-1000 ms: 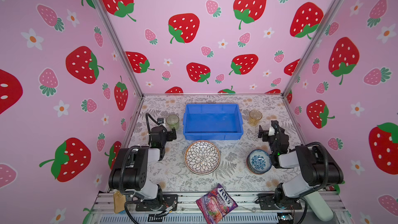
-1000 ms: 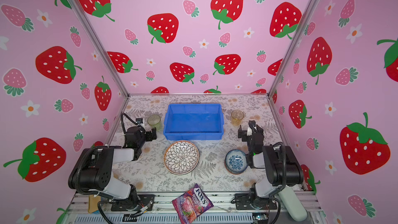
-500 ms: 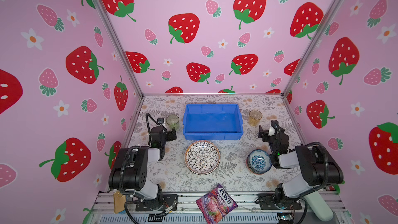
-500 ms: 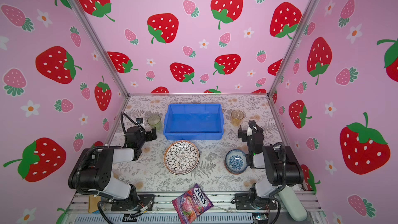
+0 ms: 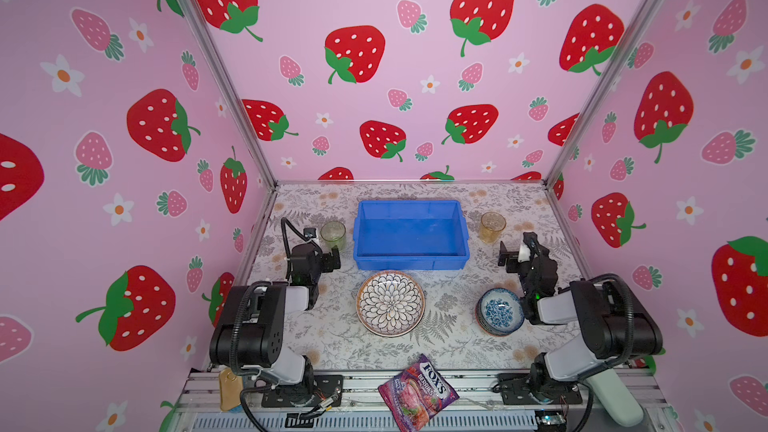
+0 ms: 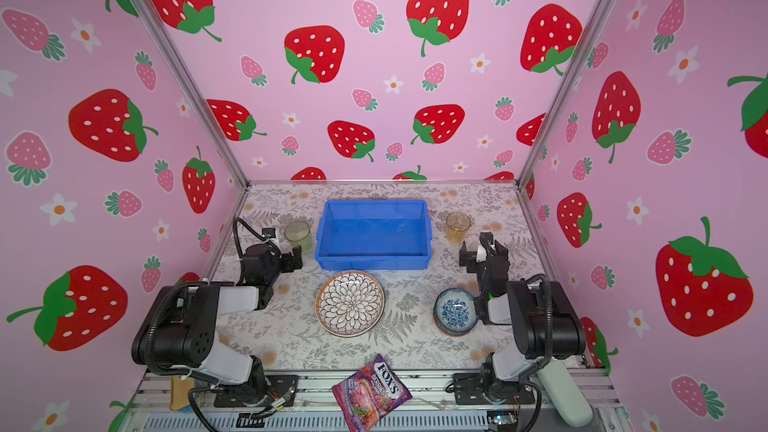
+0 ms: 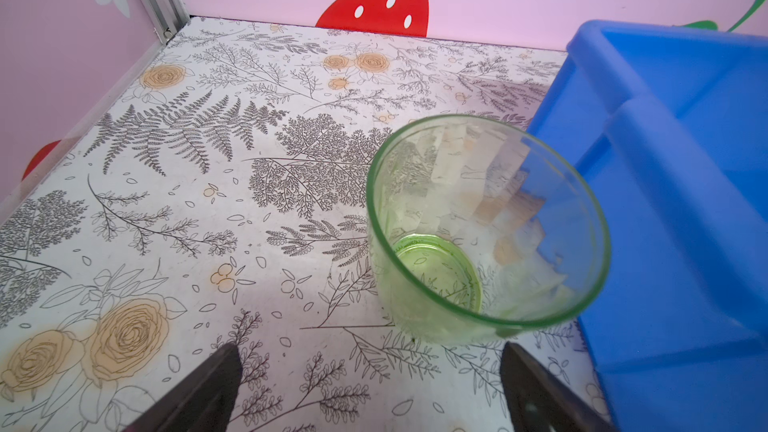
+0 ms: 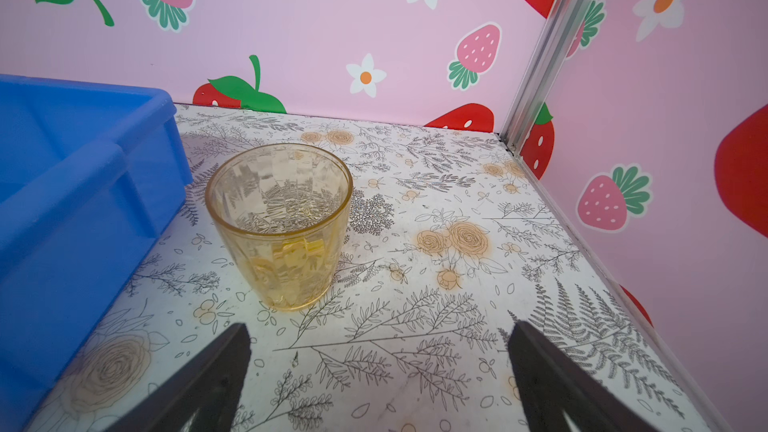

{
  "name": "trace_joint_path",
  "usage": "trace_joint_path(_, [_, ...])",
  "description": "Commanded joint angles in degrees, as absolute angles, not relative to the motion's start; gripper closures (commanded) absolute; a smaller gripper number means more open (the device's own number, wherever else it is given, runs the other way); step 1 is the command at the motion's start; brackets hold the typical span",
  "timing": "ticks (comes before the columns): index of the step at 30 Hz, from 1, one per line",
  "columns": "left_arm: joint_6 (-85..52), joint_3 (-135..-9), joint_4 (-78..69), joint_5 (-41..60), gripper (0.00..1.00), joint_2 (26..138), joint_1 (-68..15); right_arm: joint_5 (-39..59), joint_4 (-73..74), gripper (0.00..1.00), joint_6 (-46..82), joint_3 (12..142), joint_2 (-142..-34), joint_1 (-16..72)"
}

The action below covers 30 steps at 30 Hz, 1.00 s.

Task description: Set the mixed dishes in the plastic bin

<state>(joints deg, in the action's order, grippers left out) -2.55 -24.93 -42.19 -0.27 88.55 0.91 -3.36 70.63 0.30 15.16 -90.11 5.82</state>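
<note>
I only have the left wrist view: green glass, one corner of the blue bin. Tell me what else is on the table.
Observer: A petal-patterned plate lies flat in front of the blue bin, outside it.
Operator: Report the right side.
Observer: An amber glass stands upright to the right of the bin, apart from it.
Operator: Now the arm over there.
Observer: The right gripper is open, holding nothing, just short of the amber glass.
</note>
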Motion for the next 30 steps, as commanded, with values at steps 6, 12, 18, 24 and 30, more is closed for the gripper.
trace_joint_path(6, [-2.7, -27.4, -41.1, -1.6, 0.01, 87.8, 1.1, -3.6, 71.8, 0.01, 0.2, 15.1, -89.8, 5.5])
trace_joint_path(12, [-4.0, -35.1, -23.6, -5.8, 0.01, 80.7, 1.0, -4.1, 67.9, 0.01, 1.6, 15.6, -86.0, 4.6])
trace_joint_path(18, [-6.2, -38.0, -13.3, -8.0, 0.01, 69.0, 1.0, -7.6, 56.6, 0.01, 2.0, 18.3, -78.0, 4.5])
trace_joint_path(24, [-10.5, -47.6, 3.3, -5.1, 0.01, 65.4, 1.1, -8.2, 39.3, 0.01, 3.9, 26.0, -68.8, 4.5])
trace_joint_path(30, [-14.5, -54.9, 14.0, -0.4, 0.01, 66.3, 1.0, -6.1, 22.6, 0.01, 6.5, 35.7, -63.0, 4.5])
